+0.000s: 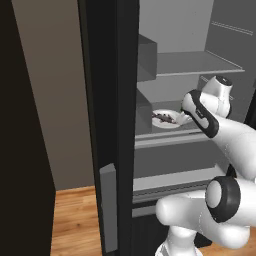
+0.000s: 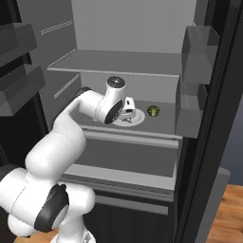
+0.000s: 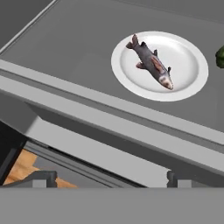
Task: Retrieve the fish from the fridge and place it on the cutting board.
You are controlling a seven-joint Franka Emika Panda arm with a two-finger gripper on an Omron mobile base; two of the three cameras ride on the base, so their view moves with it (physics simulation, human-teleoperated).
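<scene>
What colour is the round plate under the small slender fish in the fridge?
White plate, clearest in the hand view.

No readable text, labels or numbers anywhere.

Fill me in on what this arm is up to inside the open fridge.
The white arm is reaching into the open fridge toward a fish that lies on a white plate on a middle shelf. The gripper hangs in front of the shelf edge with its jaws wide open, holding nothing. The fish is untouched. A small green object sits on the same shelf beside the plate.
</scene>
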